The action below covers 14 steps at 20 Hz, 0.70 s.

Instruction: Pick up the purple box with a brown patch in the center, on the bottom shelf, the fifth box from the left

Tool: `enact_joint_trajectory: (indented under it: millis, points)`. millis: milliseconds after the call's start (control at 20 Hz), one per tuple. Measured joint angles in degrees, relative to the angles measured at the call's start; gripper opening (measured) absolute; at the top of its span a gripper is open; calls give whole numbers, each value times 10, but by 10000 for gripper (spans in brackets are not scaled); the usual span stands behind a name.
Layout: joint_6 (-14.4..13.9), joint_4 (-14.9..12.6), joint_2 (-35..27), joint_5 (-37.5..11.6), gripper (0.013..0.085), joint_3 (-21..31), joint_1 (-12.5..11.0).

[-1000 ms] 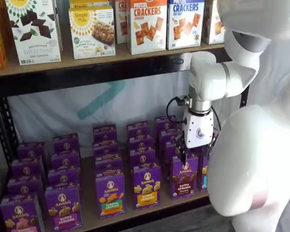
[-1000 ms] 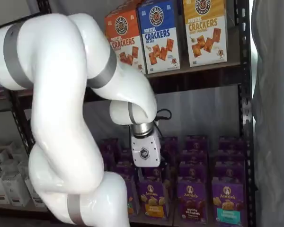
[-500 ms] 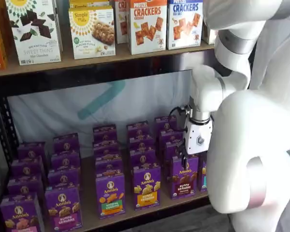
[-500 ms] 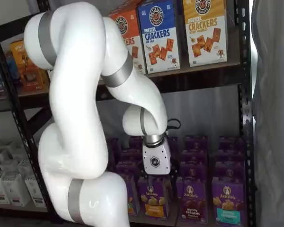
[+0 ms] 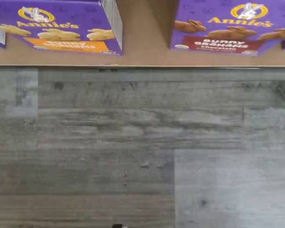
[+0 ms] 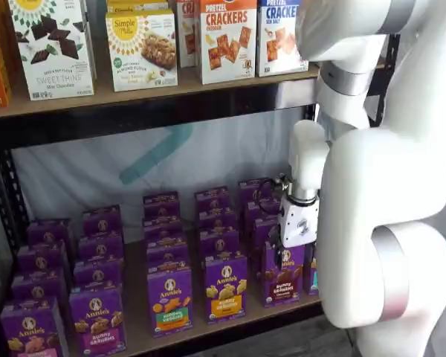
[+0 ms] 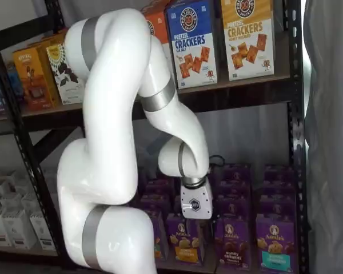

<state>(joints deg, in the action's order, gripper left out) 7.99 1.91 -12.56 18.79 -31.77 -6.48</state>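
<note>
The purple box [image 6: 283, 280] with brown bunny crackers on its front stands at the front of its row on the bottom shelf [image 6: 137, 327]. It shows in both shelf views, and also in a shelf view [image 7: 232, 242] beside the arm. In the wrist view it [image 5: 230, 26] shows a dark red band and stands at the edge of the wooden board [image 5: 142, 50]. My gripper [image 6: 276, 259] hangs just above and in front of this box, its white body over the row. In a shelf view the gripper [image 7: 200, 224] sits left of the box. Its dark fingers are spread wide apart.
A purple carton with a yellow patch [image 6: 225, 288] stands left of the target, also in the wrist view [image 5: 57, 26]. A teal-patch carton [image 7: 275, 246] stands right of it. Cracker boxes [image 6: 227, 37] fill the upper board. Grey plank floor [image 5: 142, 152] lies below the shelf's front edge.
The gripper has come down and moved along the bottom shelf toward the brown-patch box. The arm's upper links have swung over. The boxes have not moved.
</note>
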Motion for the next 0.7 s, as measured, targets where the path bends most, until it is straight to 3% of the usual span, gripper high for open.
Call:
enact_joint_trajectory:
  millis: [200,450,700]
  points:
    - [14,12,-58,-7,850,-40,-2]
    - [9,-1,-126,-14,850,-99,-10]
    - [-23,-47,-194,-6,850,-170,-21]
